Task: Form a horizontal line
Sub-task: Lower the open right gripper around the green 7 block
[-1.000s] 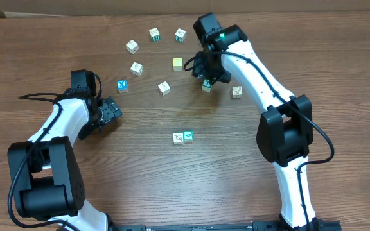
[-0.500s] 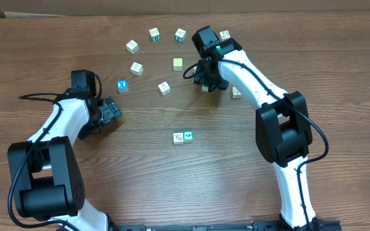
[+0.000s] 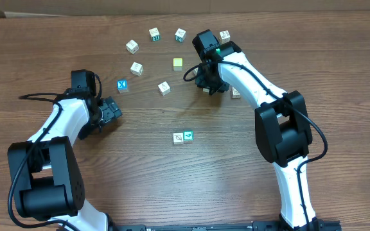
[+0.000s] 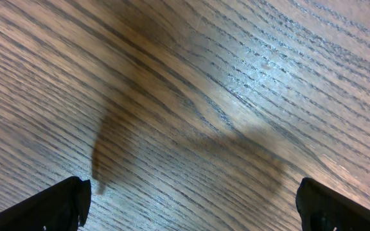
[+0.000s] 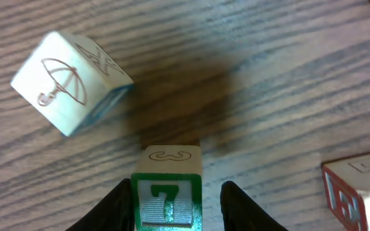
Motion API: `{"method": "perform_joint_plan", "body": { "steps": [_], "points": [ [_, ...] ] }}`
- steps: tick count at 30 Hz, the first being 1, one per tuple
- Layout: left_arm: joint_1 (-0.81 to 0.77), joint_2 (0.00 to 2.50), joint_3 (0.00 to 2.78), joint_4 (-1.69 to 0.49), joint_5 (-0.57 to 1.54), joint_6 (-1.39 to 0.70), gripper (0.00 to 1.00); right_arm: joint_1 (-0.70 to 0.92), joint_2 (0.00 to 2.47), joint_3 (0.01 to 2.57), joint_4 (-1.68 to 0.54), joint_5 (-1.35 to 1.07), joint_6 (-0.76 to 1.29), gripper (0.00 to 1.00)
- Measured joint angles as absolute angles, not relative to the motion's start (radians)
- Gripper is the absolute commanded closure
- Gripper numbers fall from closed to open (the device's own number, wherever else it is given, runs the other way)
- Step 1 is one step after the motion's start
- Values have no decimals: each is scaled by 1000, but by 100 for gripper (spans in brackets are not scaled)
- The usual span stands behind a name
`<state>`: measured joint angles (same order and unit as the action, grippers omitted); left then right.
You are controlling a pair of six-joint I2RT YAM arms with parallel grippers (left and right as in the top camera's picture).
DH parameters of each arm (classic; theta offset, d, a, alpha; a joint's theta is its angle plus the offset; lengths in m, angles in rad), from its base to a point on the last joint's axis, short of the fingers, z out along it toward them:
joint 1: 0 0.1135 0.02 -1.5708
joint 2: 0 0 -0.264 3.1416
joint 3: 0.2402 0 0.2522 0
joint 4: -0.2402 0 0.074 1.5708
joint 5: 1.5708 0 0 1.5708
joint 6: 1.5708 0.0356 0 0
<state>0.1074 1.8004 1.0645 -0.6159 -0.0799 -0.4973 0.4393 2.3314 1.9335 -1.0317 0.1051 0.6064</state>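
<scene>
Since a second ago the right arm has lowered its gripper toward the table. This uncovers a pale cube (image 3: 225,36) by the top edge and half covers another (image 3: 236,94) beside the forearm. The left arm has not shifted.

Overhead: the right gripper (image 3: 209,83) hangs low over the table (image 3: 172,186), just right of the upper middle, and its own body hides what lies under it. Below it, near the frame's centre, a white-faced cube (image 3: 178,138) and a teal-faced cube (image 3: 187,136) sit touching side by side (only two of the line so far). A pale-yellow cube (image 3: 178,63) lies just left of the right gripper and a blue X cube (image 3: 122,85) lies farther left. The left gripper (image 3: 111,110) rests at mid-left, well apart from every cube.

Left wrist: the left gripper (image 4: 194,199) shows only its two fingertips (image 4: 56,205) in the lower corners, spread wide over bare wood.

Right wrist: the 7 cube (image 5: 167,192), green-framed, stands at bottom centre between the right gripper's fingers (image 5: 117,208). The jaws are narrow around it: the left-hand finger is at its edge and a slit of wood shows beside the right-hand one, so it is not yet clamped. An umbrella cube (image 5: 69,80) lies tilted at upper left, and a red-lettered cube (image 5: 358,189) sits at the lower right edge.
</scene>
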Motion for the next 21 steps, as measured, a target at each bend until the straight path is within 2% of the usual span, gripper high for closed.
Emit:
{"method": "perform_joint_plan", "body": {
  "steps": [5, 10, 21],
  "points": [
    [107, 1800, 1065, -616, -80, -497, 0, 439, 2331, 1933, -1039, 105, 606, 58],
    [107, 1800, 1065, -616, -80, -497, 0, 439, 2331, 1934, -1033, 105, 607, 63],
    [107, 1800, 1065, -616, -80, -497, 0, 439, 2331, 1934, -1030, 105, 599, 59]
  ]
}}
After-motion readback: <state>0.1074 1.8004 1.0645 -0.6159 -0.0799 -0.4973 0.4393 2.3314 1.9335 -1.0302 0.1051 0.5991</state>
